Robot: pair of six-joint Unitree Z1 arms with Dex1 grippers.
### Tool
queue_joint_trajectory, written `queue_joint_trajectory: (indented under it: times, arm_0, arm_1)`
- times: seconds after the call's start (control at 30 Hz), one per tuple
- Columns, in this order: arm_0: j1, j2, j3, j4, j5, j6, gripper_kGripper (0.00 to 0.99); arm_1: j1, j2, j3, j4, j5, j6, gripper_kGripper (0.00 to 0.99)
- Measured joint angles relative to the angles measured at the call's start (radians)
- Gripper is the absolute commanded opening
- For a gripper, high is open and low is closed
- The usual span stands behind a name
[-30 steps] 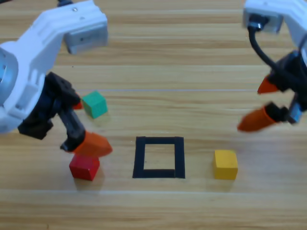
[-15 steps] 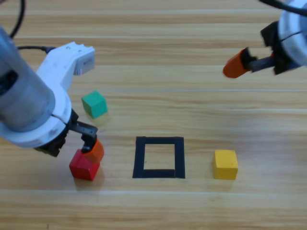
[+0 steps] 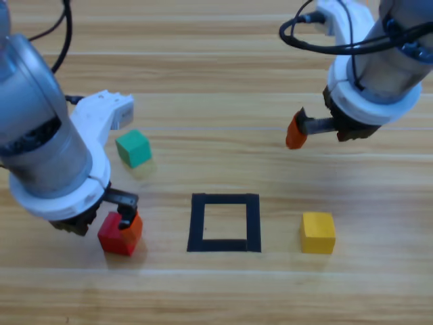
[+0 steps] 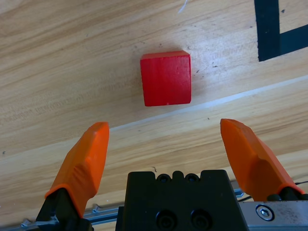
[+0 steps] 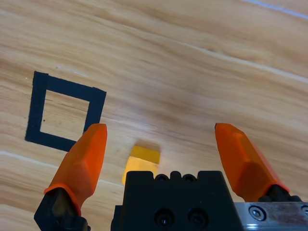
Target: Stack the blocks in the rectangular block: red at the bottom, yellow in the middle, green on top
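— Red cube: where does it sit against the left gripper?

— On the worktop, ahead of the left fingers and between their lines in the left wrist view, not touched. The fingers stand wide apart. From above, one orange fingertip sits at the cube's upper right corner.

— What differs from half a second ago?

— The left arm has come lower over the cube, which has not moved. The right gripper has swung in from the picture's right edge toward the middle.

— And the right fingers?

— Spread apart. The yellow cube lies between them, partly hidden by the gripper's black body; the black tape rectangle is off past the left-hand finger in that view.

— The rest?

— Yellow cube well right of the rectangle, teal-green cube beyond the red one, beside the left arm. Neither has shifted, and nothing lies inside the rectangle.
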Motion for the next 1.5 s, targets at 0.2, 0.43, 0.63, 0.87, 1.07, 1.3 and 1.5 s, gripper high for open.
queue_joint_trajectory:
  times: [0.2, 0.43, 0.63, 0.87, 1.07, 1.3, 1.5]
  arm_0:
    - [0.0, 0.003, 0.013, -0.013, -0.001, 0.0, 0.986]
    - [0.0, 0.042, 0.043, -0.084, -0.002, 0.0, 0.986]
    - [0.001, 0.051, 0.085, -0.148, -0.002, 0.007, 0.98]
    - [0.001, 0.079, 0.086, -0.175, -0.002, 0.01, 0.969]
    - [0.001, 0.108, 0.086, -0.199, -0.002, 0.01, 0.959]
    - [0.001, 0.131, 0.086, -0.229, -0.001, 0.013, 0.948]
    - [0.001, 0.146, 0.086, -0.24, 0.002, 0.021, 0.882]
  arm_1:
    - [0.001, 0.005, 0.001, 0.003, 0.009, 0.098, 0.99]
    - [0.002, 0.011, 0.046, 0.011, 0.019, 0.132, 0.99]
    - [0.01, 0.025, 0.073, 0.011, 0.02, 0.162, 0.988]
    - [0.042, 0.025, 0.081, 0.017, 0.023, 0.175, 0.988]
    - [0.079, 0.026, 0.088, 0.025, 0.028, 0.192, 0.986]
    - [0.092, 0.041, 0.089, 0.027, 0.057, 0.202, 0.976]
    - [0.092, 0.088, 0.089, 0.027, 0.057, 0.212, 0.968]
